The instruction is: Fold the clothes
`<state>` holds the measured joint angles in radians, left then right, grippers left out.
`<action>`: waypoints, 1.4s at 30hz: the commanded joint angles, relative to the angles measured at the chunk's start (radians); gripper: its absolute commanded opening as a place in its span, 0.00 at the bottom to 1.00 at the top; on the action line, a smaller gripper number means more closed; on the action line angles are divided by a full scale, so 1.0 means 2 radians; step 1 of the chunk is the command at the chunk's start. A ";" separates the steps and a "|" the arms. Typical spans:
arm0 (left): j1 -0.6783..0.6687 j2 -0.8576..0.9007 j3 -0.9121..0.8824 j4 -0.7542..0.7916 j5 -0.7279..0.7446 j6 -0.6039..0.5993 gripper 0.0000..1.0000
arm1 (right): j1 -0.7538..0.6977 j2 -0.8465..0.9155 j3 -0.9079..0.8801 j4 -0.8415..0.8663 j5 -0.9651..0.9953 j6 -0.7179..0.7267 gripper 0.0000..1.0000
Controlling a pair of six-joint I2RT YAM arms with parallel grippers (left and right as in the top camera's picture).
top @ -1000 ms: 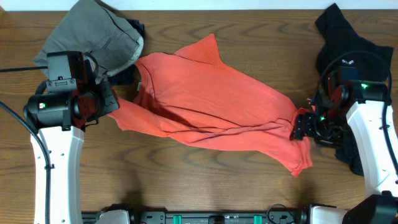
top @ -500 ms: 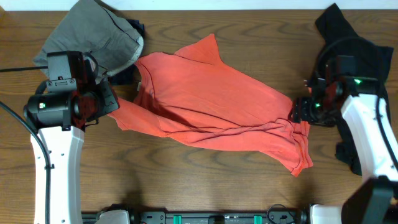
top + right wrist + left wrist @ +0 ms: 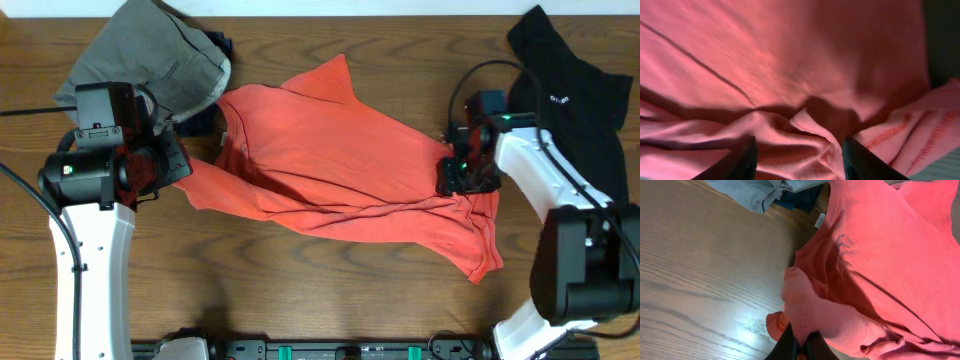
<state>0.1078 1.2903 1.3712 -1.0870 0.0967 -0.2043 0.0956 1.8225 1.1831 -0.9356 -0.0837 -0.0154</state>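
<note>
The coral-red T-shirt point(image 3: 330, 160) lies crumpled across the middle of the table, faint lettering showing through in the left wrist view point(image 3: 880, 265). My left gripper point(image 3: 801, 349) is shut on a bunched sleeve of it at the shirt's left end point(image 3: 185, 170). My right gripper point(image 3: 462, 178) is open just above the shirt's rumpled right edge; its fingers point(image 3: 799, 157) straddle a ridge of red cloth point(image 3: 805, 127). The grey-khaki shorts point(image 3: 150, 55) lie at the back left over a navy piece point(image 3: 205, 118). The black shirt point(image 3: 570, 85) lies at the back right.
The wooden table point(image 3: 330, 290) shows bare wood in front of the shirt and at the far middle. The right arm's cable loops over the black shirt. The table's far edge runs along the top of the overhead view.
My right gripper has moved left and toward the back, from the shirt's lower right corner to its right edge. The left arm has not moved.
</note>
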 commanded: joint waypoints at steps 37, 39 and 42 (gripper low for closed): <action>0.003 0.002 0.001 0.053 -0.011 0.022 0.06 | -0.040 -0.061 0.140 -0.052 0.064 0.032 0.01; 0.003 0.002 0.003 0.082 -0.011 0.022 0.06 | -0.063 -0.077 0.179 -0.056 0.064 0.032 0.01; 0.002 0.001 0.015 0.124 -0.011 0.022 0.06 | -0.102 -0.095 0.231 -0.054 0.064 0.032 0.01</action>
<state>0.1078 1.2903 1.3712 -0.8825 0.0963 -0.1787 -0.0406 1.6833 1.5589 -1.0424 0.0292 0.0341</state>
